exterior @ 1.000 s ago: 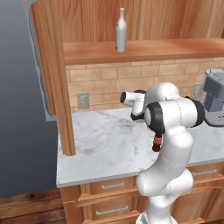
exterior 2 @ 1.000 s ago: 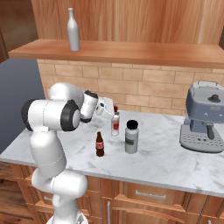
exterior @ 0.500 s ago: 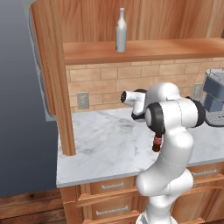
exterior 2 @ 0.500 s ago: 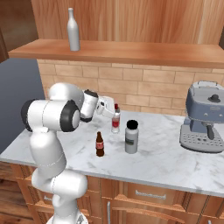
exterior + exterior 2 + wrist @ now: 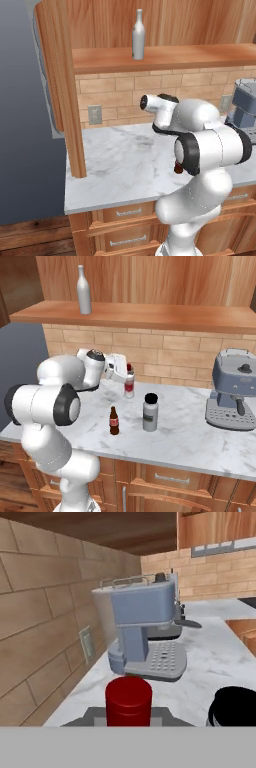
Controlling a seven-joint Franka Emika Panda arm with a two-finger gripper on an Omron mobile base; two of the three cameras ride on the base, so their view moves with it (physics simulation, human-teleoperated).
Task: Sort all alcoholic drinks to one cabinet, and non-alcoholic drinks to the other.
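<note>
My gripper (image 5: 126, 375) is shut on the neck of the white bottle (image 5: 129, 386), which is held upright above the counter by the brick wall. Its red cap (image 5: 128, 699) sits close up at the bottom of the hand view. The silver-grey wine-shaped bottle (image 5: 138, 36) (image 5: 83, 291) stands on the open upper cabinet's shelf (image 5: 150, 315). On the counter in front of my arm is the small dark cola bottle (image 5: 114, 421), standing apart from the gripper. The arm hides the white bottle in the left base view.
A short grey black-capped bottle (image 5: 150, 412) stands just right of the cola bottle; its cap (image 5: 235, 708) shows in the hand view. A blue-grey coffee machine (image 5: 234, 391) (image 5: 145, 637) sits at the counter's right. An open cabinet door (image 5: 60, 85) hangs at the left.
The gripper's fingers have come together on the white bottle's neck. The arm has moved, and the other bottles have stayed put.
</note>
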